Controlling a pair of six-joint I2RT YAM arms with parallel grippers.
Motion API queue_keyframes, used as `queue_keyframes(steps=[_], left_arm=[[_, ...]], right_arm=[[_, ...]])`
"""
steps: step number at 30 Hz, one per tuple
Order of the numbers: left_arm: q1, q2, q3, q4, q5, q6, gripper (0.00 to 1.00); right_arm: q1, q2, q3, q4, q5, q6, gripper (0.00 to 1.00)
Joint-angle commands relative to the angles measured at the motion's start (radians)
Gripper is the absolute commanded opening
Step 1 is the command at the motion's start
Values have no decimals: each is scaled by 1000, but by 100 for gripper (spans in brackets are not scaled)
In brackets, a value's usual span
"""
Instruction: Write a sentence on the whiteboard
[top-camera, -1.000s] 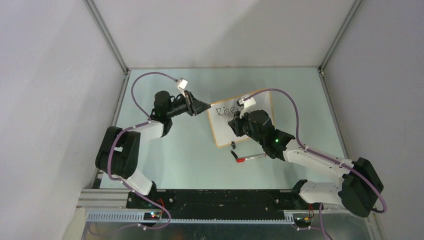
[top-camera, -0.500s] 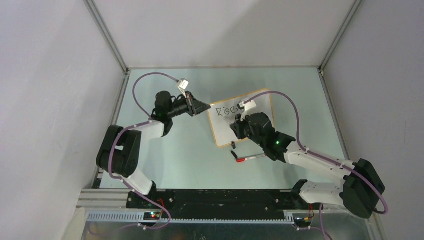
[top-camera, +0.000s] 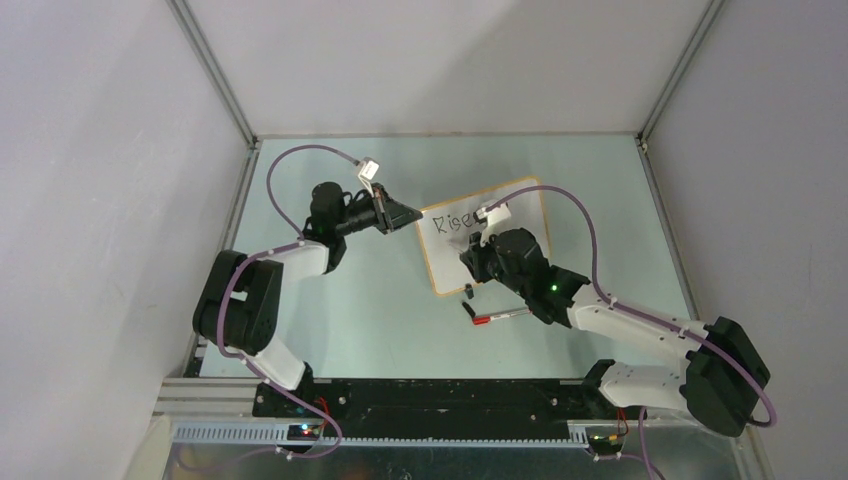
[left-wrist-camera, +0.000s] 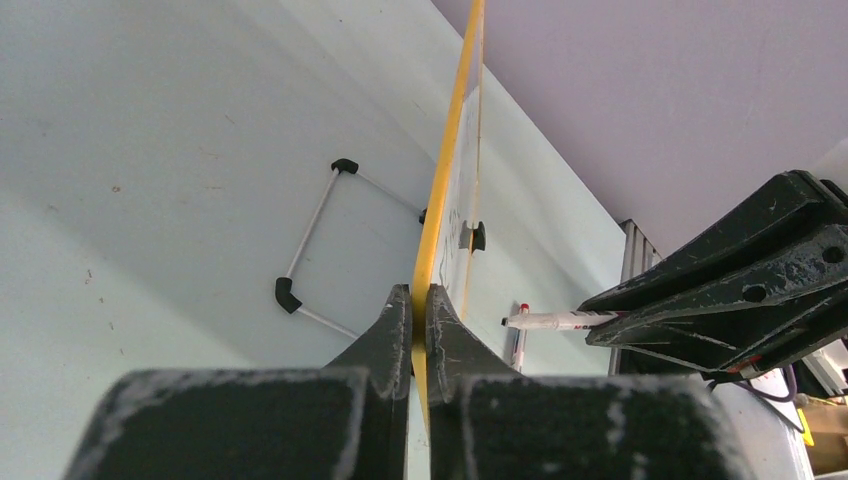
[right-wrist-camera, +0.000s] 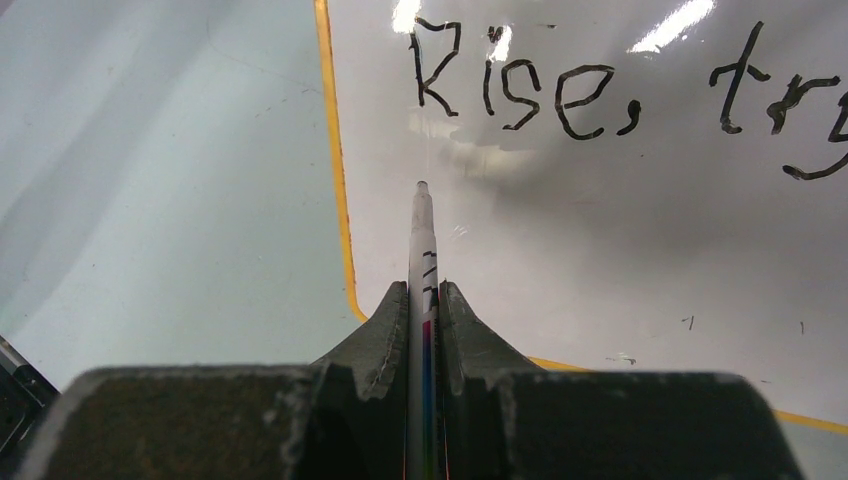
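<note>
The whiteboard (top-camera: 445, 262) is seen around the middle of the pale green table (top-camera: 340, 300), slightly skewed, with its orange frame showing along the left and near edges. Its left edge is gripped by the left gripper (top-camera: 415, 215). In the left wrist view the two fingers (left-wrist-camera: 395, 330) are pressed together on the thin frame with no gap left, and the board is seen edge-on from there. The board does not lie flat on the table but is held up off it. The right gripper (top-camera: 472, 248) is held over the left part of the board and is clamped tight on a marker (right-wrist-camera: 421, 240), which sticks out forward between the fingertips. The marker's tip is pointed at the white surface just below the writing. Whether the tip touches the surface cannot be made out. The sentence (right-wrist-camera: 585, 100) is written in black along the far part of the board. "Rise," can be read, followed by the start of a second word that is cut off at the right edge of the right wrist view. A second pen (top-camera: 500, 316) with a red end is laid on the table just near of the board's near edge, close beside the right arm. A bent wire piece (left-wrist-camera: 313, 240) with black corner caps is seen on the table beside the board's edge in the left wrist view.
</note>
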Motion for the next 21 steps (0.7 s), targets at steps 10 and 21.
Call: queue_keyframes(steps=[10, 21], left_arm=[[-5, -20, 34, -10, 5, 32, 0], [-4, -16, 40, -17, 5, 37, 0]], right_arm=[[8, 38, 16, 32, -12, -1, 0], [9, 65, 34, 16, 7, -3, 0]])
